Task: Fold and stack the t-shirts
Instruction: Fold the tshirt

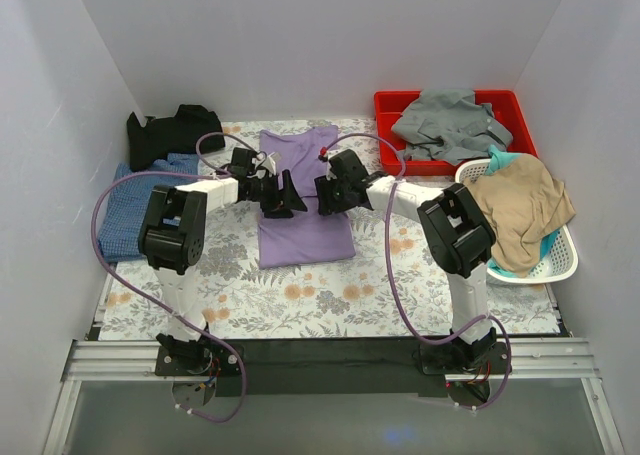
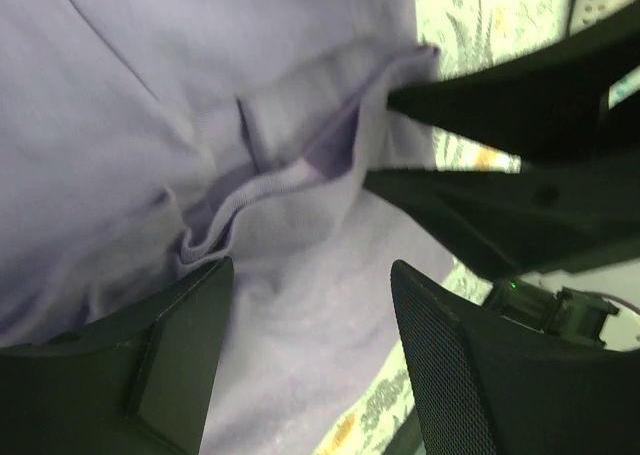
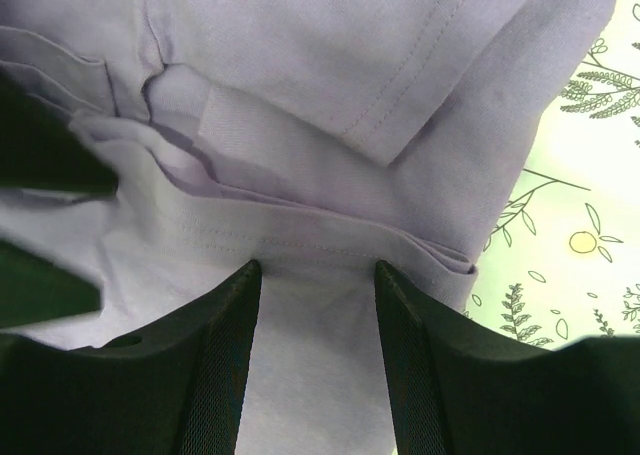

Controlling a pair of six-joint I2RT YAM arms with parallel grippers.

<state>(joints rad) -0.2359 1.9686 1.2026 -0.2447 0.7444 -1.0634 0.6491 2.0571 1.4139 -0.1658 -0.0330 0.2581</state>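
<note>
**Top view**
- Lilac shirt: the plain lilac-purple cloth t-shirt (image 1: 305, 230) is laid flat in the middle of the floral-printed tablecloth (image 1: 300, 295), with its collar toward the far wall and its outline a narrow oblong.
- Other shirts: the crumpled black cloth t-shirt (image 1: 170, 130) is seen in the far left corner. The blue fine-checked cloth t-shirt (image 1: 125, 210) is spread just beside it along the left edge.
- Arms: the left gripper (image 1: 288, 197) and the right gripper (image 1: 326, 195) are held over the middle of the lilac shirt, tips facing each other and close together.
- Right side: a grey garment (image 1: 450, 125) is heaped in the red plastic tray (image 1: 390, 105). A tan garment (image 1: 515, 205) is draped over the white slotted basket (image 1: 560, 265).

**Left wrist view**
- Left jaws: the fingers are held well apart and released, with smooth lilac cloth seen in the gap and nothing pinched.
- Cloth: a raised, doubled fold of the lilac shirt is seen just ahead of the fingertips.
- Right jaws: the fingers are seen opposite, also apart, with the end of that fold lying between their tips. No clamping on it can be made out.

**Right wrist view**
- Right jaws: the fingers are spread and released, and a stitched hem of the lilac shirt is crossed by the gap at the fingertips.
- Cloth: stacked folded layers are seen, with a sleeve hem above. Floral cloth is exposed at the right.
- Left jaws: two dark fingers are seen at the left edge, apart.
</note>
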